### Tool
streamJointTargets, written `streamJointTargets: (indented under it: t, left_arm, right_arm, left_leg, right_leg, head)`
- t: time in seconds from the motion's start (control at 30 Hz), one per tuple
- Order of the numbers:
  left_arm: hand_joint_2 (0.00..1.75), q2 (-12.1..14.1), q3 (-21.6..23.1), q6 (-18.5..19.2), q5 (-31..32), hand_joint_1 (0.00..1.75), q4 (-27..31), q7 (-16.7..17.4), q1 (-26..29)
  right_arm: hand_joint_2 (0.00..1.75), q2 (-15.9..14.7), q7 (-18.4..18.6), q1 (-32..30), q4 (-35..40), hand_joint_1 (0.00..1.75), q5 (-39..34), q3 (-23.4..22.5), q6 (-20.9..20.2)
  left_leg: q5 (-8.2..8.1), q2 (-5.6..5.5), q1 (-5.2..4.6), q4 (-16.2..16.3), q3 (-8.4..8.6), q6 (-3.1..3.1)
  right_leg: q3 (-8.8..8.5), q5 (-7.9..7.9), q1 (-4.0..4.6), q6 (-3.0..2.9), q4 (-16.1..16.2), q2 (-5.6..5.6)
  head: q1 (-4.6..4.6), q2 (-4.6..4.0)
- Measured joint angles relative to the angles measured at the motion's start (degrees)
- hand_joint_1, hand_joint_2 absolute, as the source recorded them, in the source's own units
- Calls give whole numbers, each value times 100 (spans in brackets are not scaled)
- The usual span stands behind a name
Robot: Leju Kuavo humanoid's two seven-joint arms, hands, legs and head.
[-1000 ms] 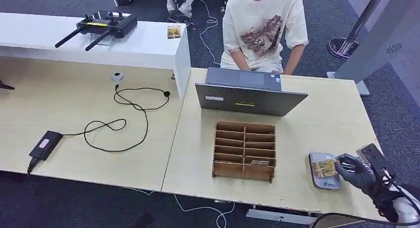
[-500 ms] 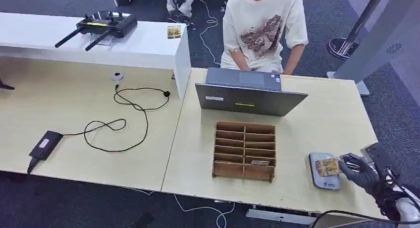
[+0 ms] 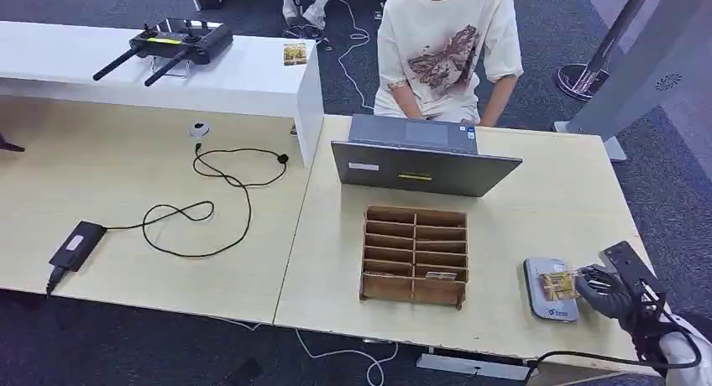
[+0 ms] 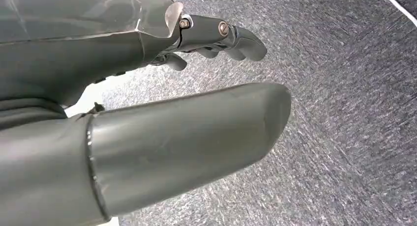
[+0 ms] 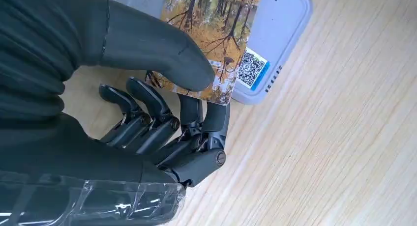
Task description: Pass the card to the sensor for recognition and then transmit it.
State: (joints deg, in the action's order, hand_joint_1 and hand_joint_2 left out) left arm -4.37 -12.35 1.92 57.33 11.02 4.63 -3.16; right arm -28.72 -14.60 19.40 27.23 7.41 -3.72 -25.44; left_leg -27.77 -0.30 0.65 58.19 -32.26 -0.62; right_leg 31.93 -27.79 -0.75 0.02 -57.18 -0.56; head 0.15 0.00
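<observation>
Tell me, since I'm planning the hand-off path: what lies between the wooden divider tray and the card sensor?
Bare tabletop. In the head view nothing lies between the wooden divider tray and the sensor; the right hand holds the card over the sensor.

- One card [image 5: 215, 34] with an autumn forest picture, pinched in one robot hand [image 3: 606, 290].
- Two more cards [image 3: 440, 276] standing in the wooden organizer.
- One grey sensor pad [image 3: 546, 300] with one QR code sticker [image 5: 252, 69].
- One wooden organizer [image 3: 414, 255] with two columns of slots.
- One laptop [image 3: 422, 159].
- One person [image 3: 445, 46] seated behind the laptop.
- Two light wooden tables [image 3: 101, 201] pushed together.
- One white counter [image 3: 243, 80].
- One black remote controller [image 3: 172, 44] with two antennas.
- One black power adapter [image 3: 76, 246] with one looping cable [image 3: 201, 210].
- One other robot hand [image 4: 147, 113], holding nothing.
</observation>
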Motion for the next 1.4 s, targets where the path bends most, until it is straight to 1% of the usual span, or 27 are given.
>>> streamJointTargets:
  t: [0.5, 0.63, 0.7, 0.8, 0.93, 1.0, 1.1, 1.2, 1.4]
  left_arm:
    - [0, -7, 0, 15, 37, 0, 0, 0, -2]
    - [0, -7, 0, 15, 50, 0, 0, 0, -2]
    - [0, -7, 0, 15, 70, 0, 0, 0, -2]
    - [0, -7, 0, 18, 103, 0, 0, 0, -5]
    - [0, -7, 0, 31, 125, 0, 0, -2, -8]
    - [0, -7, 0, 33, 148, 0, 0, -7, -11]
    - [0, -9, 0, 35, 190, 0, 0, -11, -16]
    - [0, -9, 0, 48, 210, 0, 0, -13, -26]
    - [0, -9, 0, 50, 245, 0, 0, -20, -32]
  right_arm:
    - [175, 28, 2, 20, -42, 175, 44, 2, 61]
    - [175, 33, -40, 24, -42, 175, 30, 2, 9]
    - [175, 37, -236, 21, -42, 175, -111, -28, -229]
    - [175, 66, -461, 8, -41, 175, -263, -74, -479]
    - [175, 127, -634, 7, -35, 175, -400, -170, -664]
    - [175, 159, -791, 6, -28, 175, -618, -253, -950]
    - [175, 212, -962, 7, 13, 175, -835, -387, -1231]
    - [175, 269, -1069, 8, 74, 175, -912, -481, -1353]
    - [175, 356, -1165, 15, 243, 175, -927, -540, -1397]
  left_leg:
    - [0, 1, 0, 0, 0, 0]
    - [0, 0, 0, 0, 0, 0]
    - [0, 0, 0, 0, 1, 0]
    - [0, 1, 0, 0, 1, 0]
    - [0, 1, 0, 0, 0, 0]
    - [0, 1, 0, 0, 0, 0]
    - [0, 1, 0, 0, 0, 0]
    - [0, 1, 0, 0, 0, 0]
    - [0, 0, 0, 0, -1, 0]
  right_leg:
    - [0, 0, 0, 0, 0, 1]
    - [0, 0, 0, 0, 0, 0]
    - [0, 0, 0, 0, 0, 2]
    - [1, 0, 0, 0, 0, 2]
    - [0, 0, 0, 0, 0, 1]
    - [1, 0, 0, 0, 0, 2]
    - [1, 0, -1, 0, 0, 1]
    - [1, 0, 0, 0, 0, 2]
    - [0, 0, 0, 0, 0, 0]
  head:
    - [0, 2]
    - [0, 0]
    - [0, 0]
    - [0, 2]
    - [2, 0]
    - [0, 0]
    - [0, 0]
    - [-2, 0]
    - [0, 2]
